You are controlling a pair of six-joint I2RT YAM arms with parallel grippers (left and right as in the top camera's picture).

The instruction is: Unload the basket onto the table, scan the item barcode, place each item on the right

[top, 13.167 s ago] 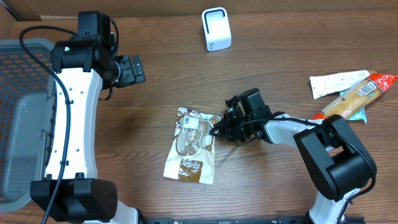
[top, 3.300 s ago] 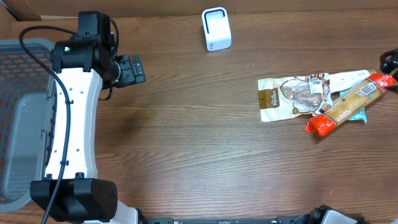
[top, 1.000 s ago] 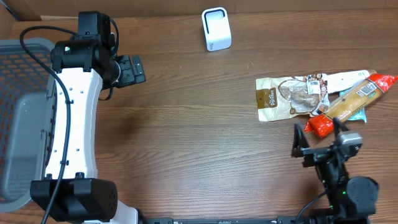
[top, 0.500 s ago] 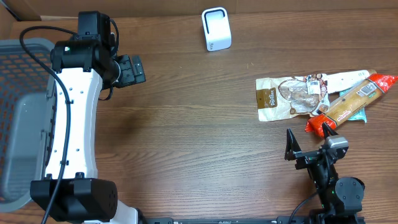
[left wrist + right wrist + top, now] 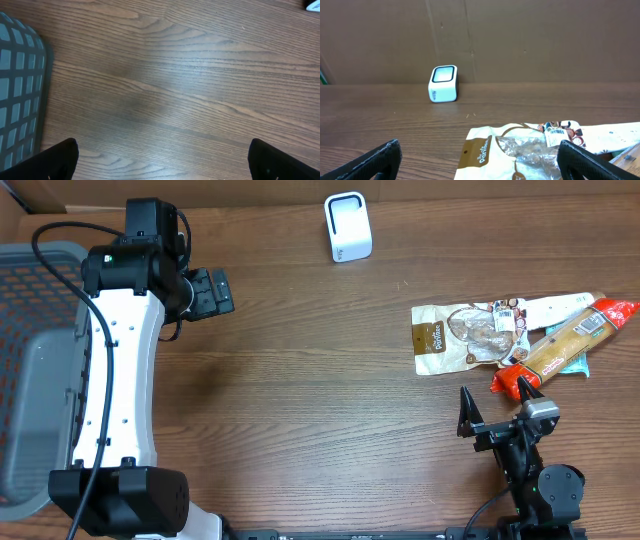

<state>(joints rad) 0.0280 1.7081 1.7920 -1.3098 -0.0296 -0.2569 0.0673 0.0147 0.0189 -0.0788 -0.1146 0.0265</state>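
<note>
The wooden table point(image 5: 300, 390) carries a grey basket point(image 5: 20, 310) at its left edge. The left gripper point(image 5: 205, 290) hangs near the basket over bare wood with its fingers point(image 5: 52, 160) spread wide, holding nothing. The brown-and-white snack pouch point(image 5: 465, 335) lies flat at the right, well apart from it, touching a red-ended packet point(image 5: 560, 350). The right gripper point(image 5: 496, 402) sits near the pouch, fingers point(image 5: 375, 160) wide and empty; the pouch lies ahead between them, untouched. A white scanner point(image 5: 348, 227) stands at the far edge.

Left pincer point(image 5: 212, 292) spread wide, pointing down, right pincer point(image 5: 497, 415) spread wide, pointing level, forward
</note>
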